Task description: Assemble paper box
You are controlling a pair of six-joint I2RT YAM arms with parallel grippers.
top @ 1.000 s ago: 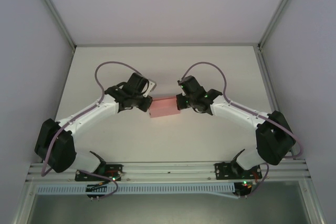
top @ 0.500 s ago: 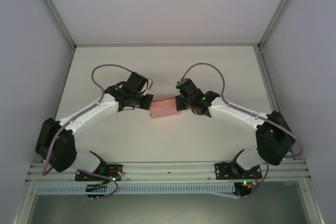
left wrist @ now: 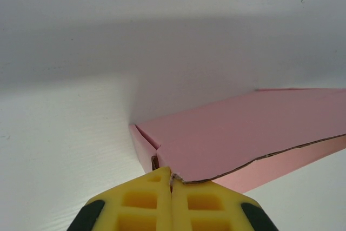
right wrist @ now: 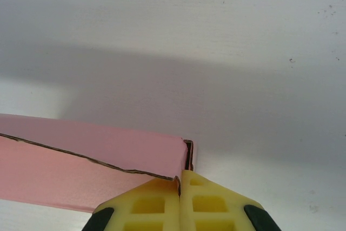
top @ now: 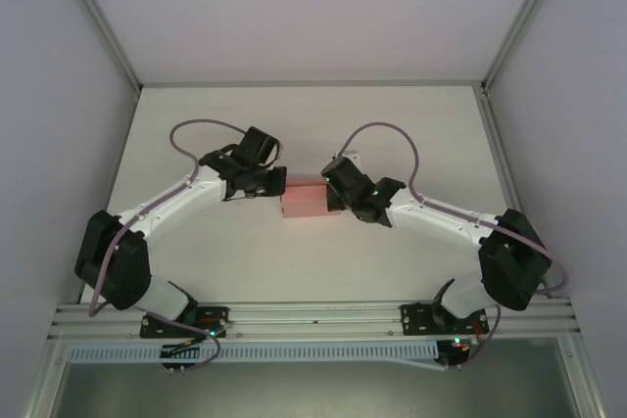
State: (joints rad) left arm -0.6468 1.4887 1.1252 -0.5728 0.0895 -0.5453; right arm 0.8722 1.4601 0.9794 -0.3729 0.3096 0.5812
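– White worktop [top: 411, 124], matt, closed in by pale walls [top: 49, 115] on the left, far and right sides, with a metal rail [top: 313, 315] along the near edge. What sits on it?

– From the left: the left gripper [top: 277, 188], the box [top: 304, 201] in pink card, then the right gripper [top: 331, 195]. The box is about at the centre of the worktop, well apart from every edge.

– And the grip?

– At the left wrist the yellow pads [left wrist: 140, 204] are pressed together, with a ragged card edge at the box's end nipped in the seam. At the right wrist it is the same: the pads [right wrist: 146, 206] are closed on a corner of the other end. Whether the box rests on the surface or is raised a little, I cannot tell.

– Room to move?

– Open worktop runs from the box to the far edge and both far corners. The arms bow outward towards the left and right edges, and a narrower strip lies between the box and the rail.
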